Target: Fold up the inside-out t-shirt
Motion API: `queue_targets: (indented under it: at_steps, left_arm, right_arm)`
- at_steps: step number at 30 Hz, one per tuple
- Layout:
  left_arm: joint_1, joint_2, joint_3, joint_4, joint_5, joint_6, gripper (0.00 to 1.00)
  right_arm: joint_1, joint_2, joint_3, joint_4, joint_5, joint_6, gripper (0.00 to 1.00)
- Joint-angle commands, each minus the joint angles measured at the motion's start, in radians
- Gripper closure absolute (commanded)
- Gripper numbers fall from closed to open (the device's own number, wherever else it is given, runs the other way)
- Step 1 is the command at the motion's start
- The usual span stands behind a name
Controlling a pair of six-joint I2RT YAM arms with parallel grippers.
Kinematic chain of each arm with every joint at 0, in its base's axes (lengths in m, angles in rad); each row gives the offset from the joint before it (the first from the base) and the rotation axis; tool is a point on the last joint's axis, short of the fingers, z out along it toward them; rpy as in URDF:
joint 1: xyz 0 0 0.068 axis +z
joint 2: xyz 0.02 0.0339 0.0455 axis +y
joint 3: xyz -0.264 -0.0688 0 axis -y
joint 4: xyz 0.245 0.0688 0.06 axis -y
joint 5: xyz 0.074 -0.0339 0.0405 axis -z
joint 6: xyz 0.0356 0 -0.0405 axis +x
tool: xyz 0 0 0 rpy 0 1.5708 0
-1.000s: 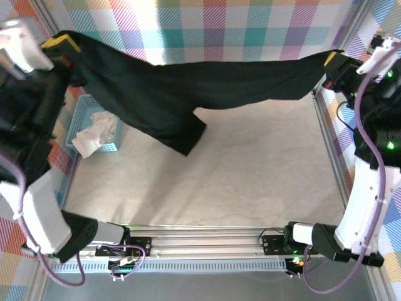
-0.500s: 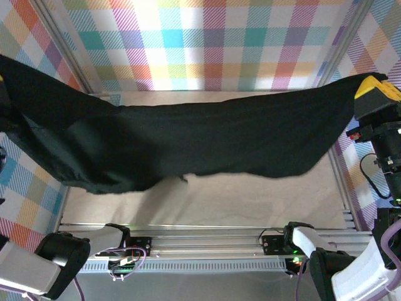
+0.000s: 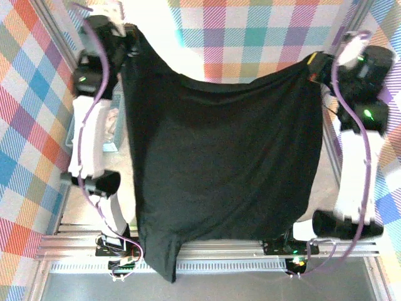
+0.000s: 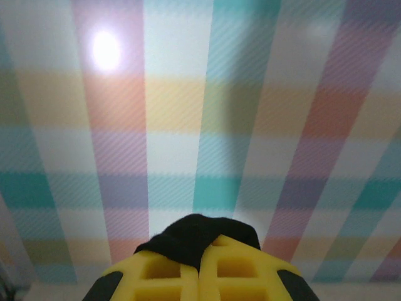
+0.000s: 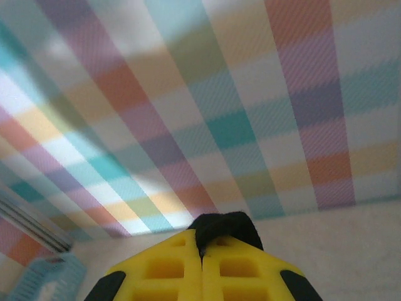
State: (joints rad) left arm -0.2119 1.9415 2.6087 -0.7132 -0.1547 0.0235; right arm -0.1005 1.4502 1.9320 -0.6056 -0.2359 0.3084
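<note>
The black t-shirt point(image 3: 219, 163) hangs spread out as a wide sheet between my two raised grippers, plain side toward the top camera. Its lower end droops over the near rail to a point point(image 3: 166, 266). My left gripper point(image 3: 130, 45) holds the upper left corner at the back left. In the left wrist view its yellow fingers point(image 4: 156, 273) are pressed together with a bunch of black fabric point(image 4: 194, 235) pinched at the tips. My right gripper point(image 3: 313, 66) holds the upper right corner, and its yellow fingers point(image 5: 238, 269) are likewise shut on black cloth point(image 5: 225, 229).
A light-blue basket point(image 3: 111, 147) with a white cloth point(image 3: 113, 120) peeks out left of the shirt, and its corner point(image 5: 37, 279) shows in the right wrist view. Bare table point(image 3: 326, 185) shows right of the shirt. Checked walls surround the cell, and the metal rail point(image 3: 232, 264) runs along the near edge.
Both arms have swung from high and wide to lower at the back. The shirt, stretched as a band across the table, now hangs as a broad sheet reaching past the near rail.
</note>
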Motion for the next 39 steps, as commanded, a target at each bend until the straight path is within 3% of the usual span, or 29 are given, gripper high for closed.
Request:
queue_targets:
  at_steps: [1,5,6,8,9,11,13,15,17,21,24,27,34,37,39]
  left_arm:
    - [0.022,0.136,0.001,0.061,0.024,0.020,1.00]
    - [0.029,0.402,0.083,0.092,0.035,0.028,0.89]
    - [0.032,0.479,0.149,0.073,0.038,0.024,0.75]
    - [0.039,0.580,0.266,0.028,0.065,0.007,0.58]
    - [0.041,0.595,0.277,0.025,0.075,-0.001,0.42]
    - [0.042,0.577,0.269,0.003,0.118,-0.012,0.33]
    - [0.041,0.528,0.240,-0.020,0.152,-0.023,0.25]
    - [0.041,0.440,0.169,-0.038,0.185,-0.027,0.24]
    - [0.042,0.323,0.043,-0.023,0.210,-0.028,0.24]
    - [0.042,-0.016,-0.368,0.096,0.211,-0.051,0.22]
    - [0.041,-0.234,-0.641,0.156,0.221,-0.148,0.23]
    - [0.041,-0.394,-0.949,0.301,0.301,-0.287,0.22]
    - [0.042,-0.501,-1.369,0.349,0.301,-0.417,0.22]
    - [0.034,-0.557,-1.542,0.417,0.326,-0.464,0.22]
    - [0.025,-0.517,-1.597,0.444,0.357,-0.472,0.22]
  right_arm:
    - [0.046,0.185,-0.066,0.161,0.035,-0.039,0.98]
    - [0.084,0.561,0.099,0.185,0.096,-0.048,0.84]
    - [0.093,0.681,0.220,0.131,0.116,-0.061,0.78]
    - [0.104,0.883,0.495,-0.030,0.140,-0.078,0.66]
    - [0.106,0.962,0.618,-0.101,0.154,-0.083,0.62]
    - [0.109,1.035,0.772,-0.206,0.151,-0.102,0.58]
    - [0.119,1.014,0.779,-0.259,0.138,-0.131,0.53]
    - [0.144,0.907,0.628,-0.260,0.143,-0.177,0.51]
    - [0.176,0.746,0.363,-0.180,0.142,-0.205,0.50]
    - [0.229,0.427,-0.150,-0.014,0.095,-0.230,0.47]
    - [0.276,0.268,-0.396,0.009,0.022,-0.205,0.43]
    - [0.318,0.158,-0.607,0.091,-0.068,-0.160,0.41]
    - [0.320,0.220,-0.671,0.144,-0.209,-0.039,0.38]
    - [0.314,0.201,-0.715,0.067,-0.037,-0.026,0.37]
    - [0.309,0.198,-0.769,0.079,0.055,-0.032,0.36]
